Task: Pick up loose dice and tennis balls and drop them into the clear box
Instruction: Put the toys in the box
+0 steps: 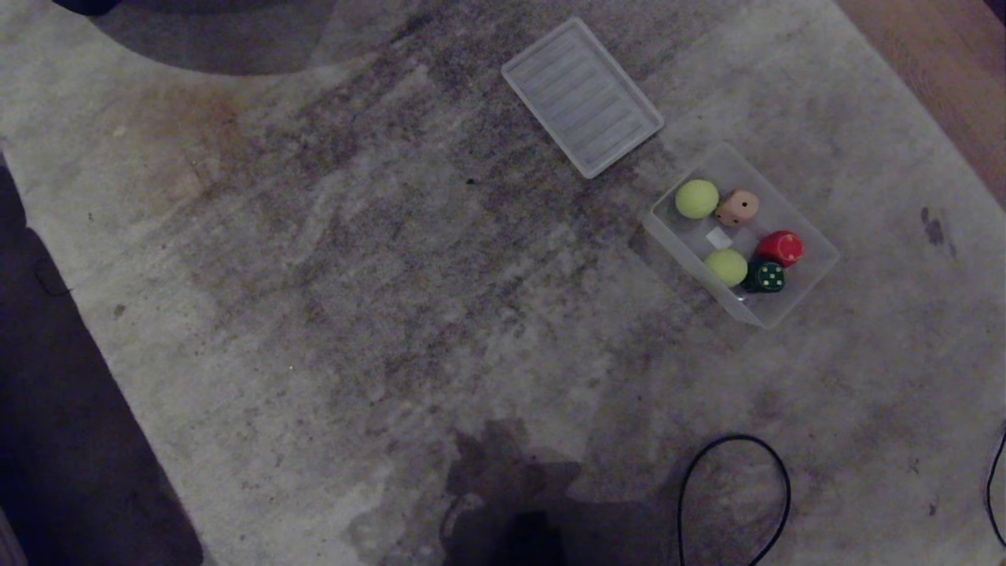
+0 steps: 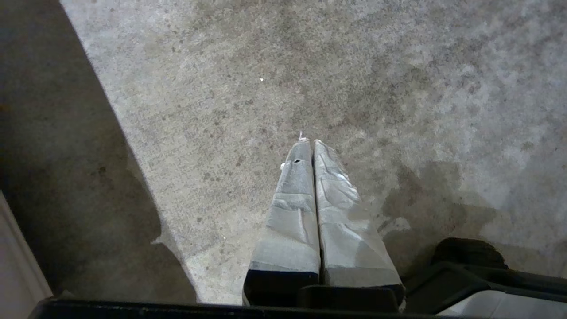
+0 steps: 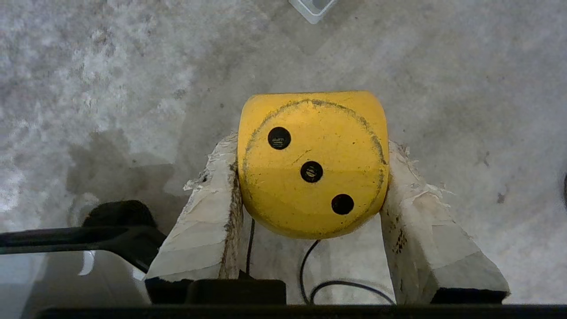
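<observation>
The yellow die (image 3: 313,164) is clamped between the right gripper (image 3: 310,177) fingers, held above the carpet (image 1: 354,314), short of the clear box (image 1: 817,263). The left gripper (image 2: 310,148) is closed on nothing. Inside the clear box are seen two tennis balls (image 1: 697,199), a beige die (image 1: 738,207), a red die (image 1: 780,248) and a green die (image 1: 765,277). The lid (image 1: 581,96) lies just beside the box.

Open carpet (image 1: 354,314) all round; lid (image 1: 581,96) flanks the clear box (image 1: 817,259).

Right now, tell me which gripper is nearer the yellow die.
Right. The right gripper is clamped on the yellow die; the left gripper hangs shut over bare carpet, no die near it.
</observation>
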You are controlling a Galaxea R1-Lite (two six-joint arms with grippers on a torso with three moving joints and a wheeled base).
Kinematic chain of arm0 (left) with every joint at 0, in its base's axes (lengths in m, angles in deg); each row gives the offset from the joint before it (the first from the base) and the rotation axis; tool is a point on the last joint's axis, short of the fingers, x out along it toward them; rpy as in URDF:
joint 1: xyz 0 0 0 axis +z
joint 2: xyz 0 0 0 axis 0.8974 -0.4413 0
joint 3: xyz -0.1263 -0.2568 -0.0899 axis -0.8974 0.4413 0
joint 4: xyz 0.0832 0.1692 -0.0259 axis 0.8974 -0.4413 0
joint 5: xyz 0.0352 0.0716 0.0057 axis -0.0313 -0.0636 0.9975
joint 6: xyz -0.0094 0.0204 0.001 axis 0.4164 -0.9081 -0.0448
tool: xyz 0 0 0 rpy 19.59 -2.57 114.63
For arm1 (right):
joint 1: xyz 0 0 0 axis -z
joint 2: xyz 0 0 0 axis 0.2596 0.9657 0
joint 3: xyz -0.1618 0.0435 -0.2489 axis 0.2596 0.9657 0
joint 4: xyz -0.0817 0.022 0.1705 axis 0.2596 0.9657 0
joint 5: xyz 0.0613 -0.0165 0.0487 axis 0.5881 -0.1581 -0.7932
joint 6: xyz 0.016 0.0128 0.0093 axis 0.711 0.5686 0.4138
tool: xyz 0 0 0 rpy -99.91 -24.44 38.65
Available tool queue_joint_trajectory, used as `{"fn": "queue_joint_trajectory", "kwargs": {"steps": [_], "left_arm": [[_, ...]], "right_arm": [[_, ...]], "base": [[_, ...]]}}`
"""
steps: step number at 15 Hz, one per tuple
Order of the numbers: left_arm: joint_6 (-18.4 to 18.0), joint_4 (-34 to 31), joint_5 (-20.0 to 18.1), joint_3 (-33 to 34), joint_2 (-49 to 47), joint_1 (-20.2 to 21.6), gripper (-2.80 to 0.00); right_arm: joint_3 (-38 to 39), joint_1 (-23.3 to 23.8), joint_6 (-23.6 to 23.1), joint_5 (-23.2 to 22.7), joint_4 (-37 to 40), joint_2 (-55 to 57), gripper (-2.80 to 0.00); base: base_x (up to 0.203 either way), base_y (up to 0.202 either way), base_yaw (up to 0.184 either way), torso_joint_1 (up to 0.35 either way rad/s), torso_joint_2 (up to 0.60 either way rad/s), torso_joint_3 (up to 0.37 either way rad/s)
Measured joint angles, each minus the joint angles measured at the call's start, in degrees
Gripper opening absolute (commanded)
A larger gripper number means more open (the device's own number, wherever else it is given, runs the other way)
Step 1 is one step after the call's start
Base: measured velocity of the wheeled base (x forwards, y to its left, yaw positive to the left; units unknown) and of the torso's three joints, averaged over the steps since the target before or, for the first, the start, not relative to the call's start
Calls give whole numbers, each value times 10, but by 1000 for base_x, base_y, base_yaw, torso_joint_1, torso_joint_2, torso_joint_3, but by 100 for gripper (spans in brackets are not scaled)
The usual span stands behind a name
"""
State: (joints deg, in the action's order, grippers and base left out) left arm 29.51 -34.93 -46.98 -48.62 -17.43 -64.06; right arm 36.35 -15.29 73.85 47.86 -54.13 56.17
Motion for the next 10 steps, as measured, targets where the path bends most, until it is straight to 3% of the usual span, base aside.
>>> {"fn": "queue_joint_trajectory", "kwargs": {"steps": [4, 10], "left_arm": [[-3, -1, -2, 0, 0, 0, -280], [-3, 0, -1, 0, 0, 0, -280]], "right_arm": [[0, 0, 1, 0, 0, 0, -280], [0, 0, 0, 0, 0, 0, -280]], "base": [[-1, 1, -14, -1, -2, 1], [-4, 6, -104, 2, 2, 3]]}}
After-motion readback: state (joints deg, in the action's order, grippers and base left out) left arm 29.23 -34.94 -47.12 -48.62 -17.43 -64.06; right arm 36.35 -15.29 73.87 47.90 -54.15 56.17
